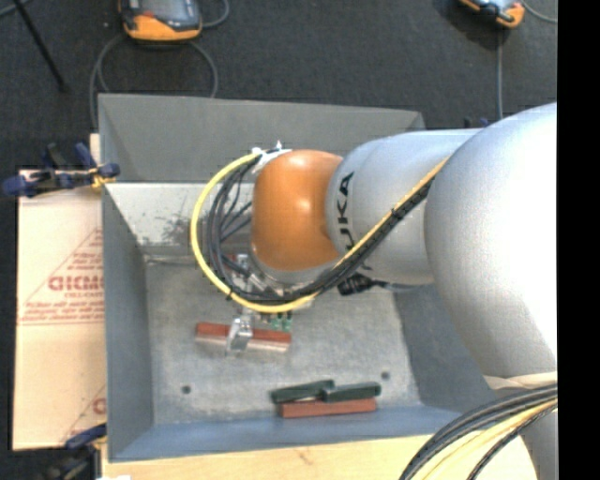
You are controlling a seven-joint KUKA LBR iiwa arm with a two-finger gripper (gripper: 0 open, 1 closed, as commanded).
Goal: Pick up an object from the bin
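1. The bin (127, 309) is plain grey, its floor finely speckled, with dark scuffs on the back wall.
2. The arm (487, 234) is glossy white-grey with black lettering.
3. The cover (291, 211) is bright orange, no pattern.
4. The cable (199, 220) is yellow, with black ones inside its loop.
5. The red bar (211, 333) mid-floor is reddish-brown; the gripper (241, 339) over it is silvery.
6. The small piece (277, 322) is green.
7. The green bar (326, 390) is dark green; the front bar (328, 407) is reddish-brown again.

By bin (122, 328) front wall: dark green bar (326, 390) against red-brown bar (328, 407), touching. Beyond far wall, orange device (161, 19) on dark floor (328, 56).
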